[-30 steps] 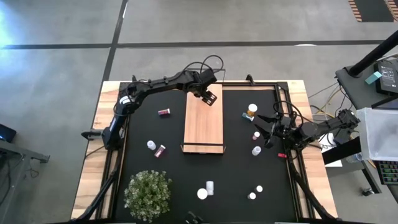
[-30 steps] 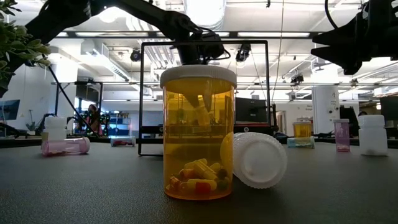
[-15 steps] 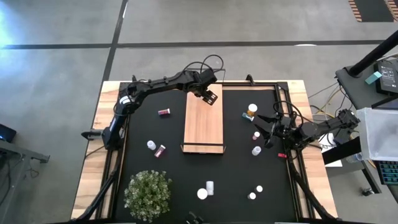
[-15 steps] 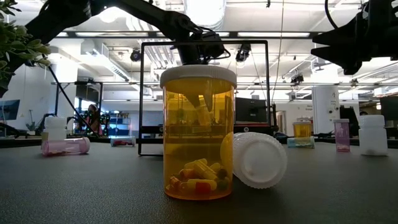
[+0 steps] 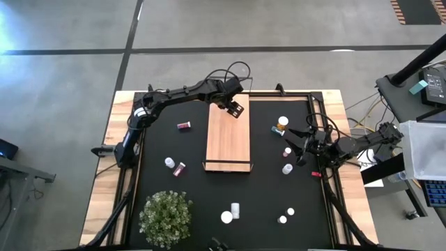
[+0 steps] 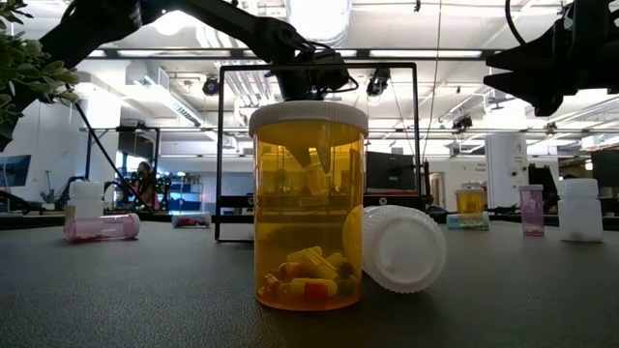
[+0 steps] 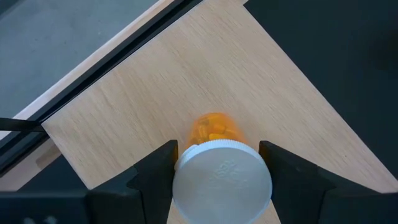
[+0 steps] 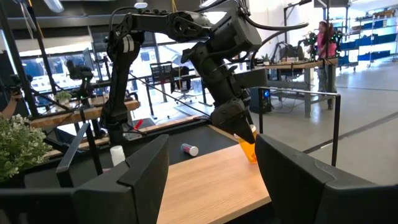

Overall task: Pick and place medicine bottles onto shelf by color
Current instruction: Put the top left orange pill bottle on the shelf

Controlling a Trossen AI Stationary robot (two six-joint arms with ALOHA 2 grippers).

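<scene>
Black mat (image 5: 160,139) covers most of the counter (image 5: 111,195), and nothing on it has shifted over the last second; both arms hold the same pose, so the task sits paused mid-placement rather than advancing; the light-wood shelf (image 5: 228,143) lies in the middle of the mat, its board bare but for what hangs over its far end; a potted plant (image 5: 166,216) stands at the near left; the left tool (image 5: 233,108) hovers over that far end, pinching an orange bottle (image 7: 214,130) by its white cap (image 7: 222,186), the bottle tilted and seemingly just above the wood, so release looks like the next step; the right tool (image 5: 298,148) waits over the mat's right side, fingers spread and empty, among loose bottles; a white bottle (image 5: 287,169) stands just beside it, a pink one (image 5: 184,125) lies left of the shelf.
</scene>
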